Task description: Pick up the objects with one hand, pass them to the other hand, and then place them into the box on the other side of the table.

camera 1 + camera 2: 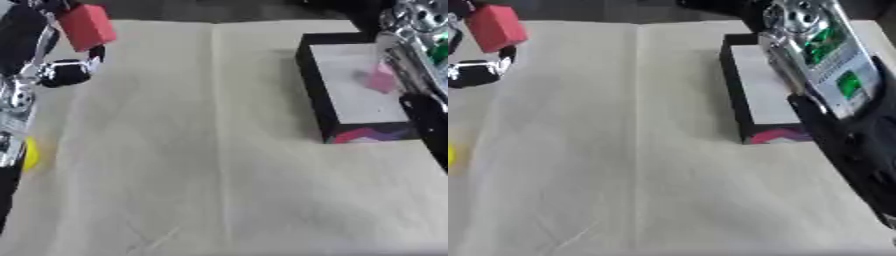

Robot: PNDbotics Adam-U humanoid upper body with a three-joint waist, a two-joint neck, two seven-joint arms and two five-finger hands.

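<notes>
- The robot's left hand (61, 60) is up in the far left corner of the bench, and its black fingers curl round a red block with flat sides (87, 27)
- The red block is lifted above the bench and tilts a little, with its top end near the picture's upper edge
- A round black and silver part of the left hand sits just below the red block
- The bench is covered with a pale beige cloth (219, 165) that has a long fold line running from far to near down the middle
- A black box with a white inside (319, 85) stands on the right side of the bench, well apart from the red block
- The near end of the black box shows a patch of pink and purple colour
- A small pink thing (381, 79) lies inside the black box, near its right wall; I cannot tell its shape
- The robot's right arm (833, 75), silver with green parts and black lower down, reaches in from the lower right and hides much of the black box in the right eye view
- I cannot tell how the right hand's fingers are set, for they do not show clearly
- A small yellow thing (30, 154) peeks out at the left edge of the bench, partly hidden by the left arm
</notes>
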